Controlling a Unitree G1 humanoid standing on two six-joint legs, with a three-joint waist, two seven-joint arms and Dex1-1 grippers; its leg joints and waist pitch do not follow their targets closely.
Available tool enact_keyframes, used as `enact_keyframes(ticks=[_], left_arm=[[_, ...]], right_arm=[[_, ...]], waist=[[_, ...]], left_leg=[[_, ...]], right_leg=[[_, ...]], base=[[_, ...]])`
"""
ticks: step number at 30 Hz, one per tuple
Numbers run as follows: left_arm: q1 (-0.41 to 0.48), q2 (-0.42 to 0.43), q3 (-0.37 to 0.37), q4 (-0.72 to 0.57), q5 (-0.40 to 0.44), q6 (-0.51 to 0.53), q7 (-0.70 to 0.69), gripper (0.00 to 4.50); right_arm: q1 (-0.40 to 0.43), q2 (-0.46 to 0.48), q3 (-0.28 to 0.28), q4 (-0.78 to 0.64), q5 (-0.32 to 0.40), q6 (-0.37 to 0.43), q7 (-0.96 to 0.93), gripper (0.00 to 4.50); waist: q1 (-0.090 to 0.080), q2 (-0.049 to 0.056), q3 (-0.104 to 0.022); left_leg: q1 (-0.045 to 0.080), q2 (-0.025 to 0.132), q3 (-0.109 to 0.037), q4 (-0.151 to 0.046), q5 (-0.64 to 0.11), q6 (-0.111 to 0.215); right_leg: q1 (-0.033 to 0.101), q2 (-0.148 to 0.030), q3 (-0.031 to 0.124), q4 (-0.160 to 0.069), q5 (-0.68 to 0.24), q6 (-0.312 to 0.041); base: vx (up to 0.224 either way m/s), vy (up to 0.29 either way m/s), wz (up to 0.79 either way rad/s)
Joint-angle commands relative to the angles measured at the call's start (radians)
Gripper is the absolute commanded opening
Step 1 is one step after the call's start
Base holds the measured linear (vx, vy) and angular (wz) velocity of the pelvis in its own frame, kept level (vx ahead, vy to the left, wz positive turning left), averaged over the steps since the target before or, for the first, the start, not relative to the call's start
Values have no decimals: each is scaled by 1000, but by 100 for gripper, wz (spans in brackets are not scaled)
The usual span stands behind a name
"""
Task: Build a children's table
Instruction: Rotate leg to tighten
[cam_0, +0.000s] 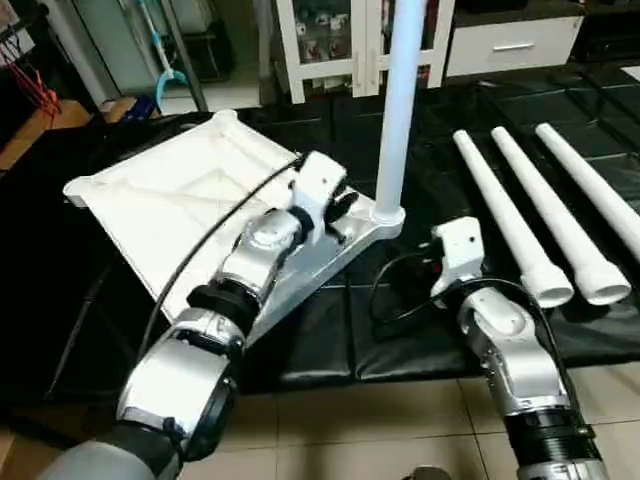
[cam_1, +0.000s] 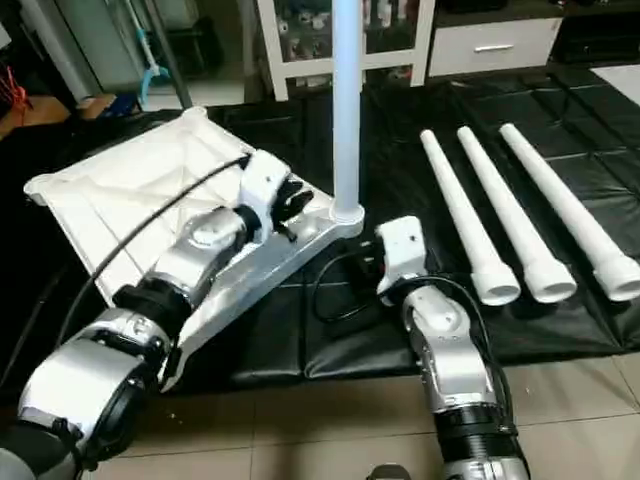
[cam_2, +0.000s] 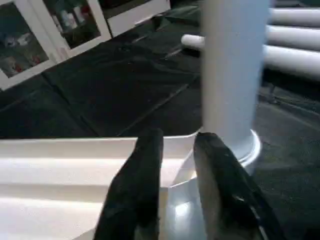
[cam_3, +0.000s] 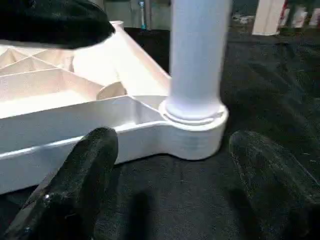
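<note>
Where the right gripper (cam_3: 172, 150) is hovering: low over the mat (cam_0: 330, 340), just short of the top's near corner, not touching it.
Right fingers (cam_3: 85, 170): standing spread wide, with nothing between them; the corner socket (cam_3: 192, 132) is sitting straight ahead of the gap.
Socket: holding one leg (cam_0: 400, 100), which is standing upright in it and rising past the picture's upper edge.
Left gripper (cam_2: 178, 142): reaching over the top's near edge, just left of the right gripper and a little higher.
Left fingers (cam_2: 145, 190): standing slightly parted, pinching nothing; the rim is lying under their tips and the upright leg is rising just beyond them, to their right.
Top (cam_0: 170, 200): lying ribbed side up on the mat, turned cornerwise, spreading away to the left of both grippers under the left forearm.
Cable (cam_0: 400, 290): looping on the mat beside the right wrist.
Loose legs: three are lying side by side on the mat to the right of the right gripper and beyond it, well apart from the top; nearest leg (cam_0: 505, 215), middle leg (cam_0: 555, 210), far leg (cam_0: 600, 200), wide ends pointing toward the robot.
Cabinet (cam_0: 340, 40): standing past the mat's far edge, behind the upright leg.
</note>
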Motion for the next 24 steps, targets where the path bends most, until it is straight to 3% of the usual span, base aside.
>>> enact_keyframes(ticks=[1,3,4,5,6,7,8,9,10,11,12,13,14,15,16,18,21,22,23,24], left_arm=[[37,55,18,-81,-2,18,-18,167],[73,84,23,-156,-6,40,-29,178],[115,115,29,-237,-11,60,-43,194],[154,143,36,-305,-17,77,-57,194],[321,245,82,-581,-63,171,-128,194],[388,284,99,-686,-83,208,-158,194],[434,310,111,-752,-96,231,-179,194],[434,310,111,-752,-96,231,-179,194],[482,338,125,-813,-114,257,-200,194],[489,343,127,-822,-117,260,-203,194],[553,380,138,-899,-142,288,-233,194],[598,405,148,-946,-160,305,-255,194],[693,456,170,-1035,-195,333,-301,194],[800,511,204,-1127,-217,385,-328,194],[822,522,213,-1141,-218,394,-331,194],[918,571,251,-1173,-200,432,-341,194],[992,611,252,-1181,-160,457,-356,194],[1009,619,236,-1188,-154,467,-365,194],[1009,619,236,-1188,-154,467,-365,194],[1030,630,207,-1207,-150,488,-374,194]], right_arm=[[0,12,18,-50,1,16,-3,386],[3,12,23,-67,0,18,-1,386],[8,12,27,-88,3,25,0,386],[12,12,31,-105,6,33,2,386],[25,0,53,-151,-3,41,20,386],[31,-5,61,-167,-8,42,27,386],[34,-7,65,-175,-10,43,29,386],[34,-7,65,-175,-10,43,29,386],[37,-7,65,-183,-10,48,27,386],[38,-6,65,-184,-9,49,26,386],[41,-4,65,-193,-8,55,23,386],[43,-4,65,-199,-7,59,23,386],[50,-2,68,-211,-5,68,22,386],[60,-4,75,-225,-3,80,22,386],[62,-5,77,-227,-4,81,21,386],[73,-9,82,-231,-9,81,19,386],[81,-9,80,-238,-8,87,16,386],[82,-9,79,-237,-9,88,14,386],[82,-9,79,-237,-9,88,14,386],[83,-9,78,-236,-13,89,10,386]], waist=[[21,-24,-93],[27,-19,-92],[37,-14,-88],[45,-10,-86],[49,-11,-87],[48,-19,-81],[43,-4,-80],[44,0,-80],[51,-4,-79],[57,-3,-74],[68,-9,-71],[69,-9,-64],[76,-15,-61],[70,-16,-54],[65,-10,-52],[62,-13,-48],[64,-12,-38],[62,-13,-37],[61,-12,-39],[64,-15,-38]], left_leg=[[29,46,-31,-55,24,266],[32,47,-30,-55,23,267],[35,53,-30,-62,-3,255],[39,52,-27,-66,-38,235],[42,57,-30,-70,-53,221],[27,64,-36,-79,-36,216],[39,62,-31,-82,-58,199],[52,62,-28,-84,-102,178],[62,61,-25,-91,-203,120],[67,63,-19,-97,-253,92],[76,65,-18,-103,-335,31],[72,66,-17,-113,-372,10],[74,68,-25,-122,-455,-51],[65,66,-24,-134,-474,-58],[61,65,-30,-141,-510,-88],[78,57,-23,-141,-586,-120],[92,53,-31,-144,-677,-141],[86,53,-36,-149,-673,-138],[85,53,-37,-150,-669,-138],[92,52,-35,-150,-674,-138]], right_leg=[[51,2,-2,-22,52,-239],[48,3,-3,-22,41,-239],[50,4,-2,-26,-6,-237],[43,8,-1,-28,-48,-231],[47,7,0,-28,-58,-232],[59,3,-1,-20,-40,-231],[47,13,-4,-17,-77,-215],[35,17,-1,-22,-112,-210],[34,17,4,-29,-183,-210],[24,19,8,-39,-219,-200],[17,17,14,-40,-265,-192],[16,18,16,-47,-292,-178],[17,10,24,-44,-350,-144],[19,17,25,-47,-369,-125],[20,19,27,-41,-388,-101],[2,26,35,-57,-447,-78],[-7,23,43,-79,-562,-44],[3,21,44,-79,-564,-36],[4,21,45,-78,-559,-37],[-4,26,48,-85,-560,-36]], base=[[0,0,0],[0,0,0],[0,0,0],[0,0,0],[0,0,0],[0,0,0],[0,0,0],[0,0,0],[0,0,0],[0,0,0],[0,0,0],[0,0,0],[0,0,0],[0,0,0],[0,0,0],[0,0,0],[0,0,0],[0,0,0],[0,0,0],[0,0,0]])
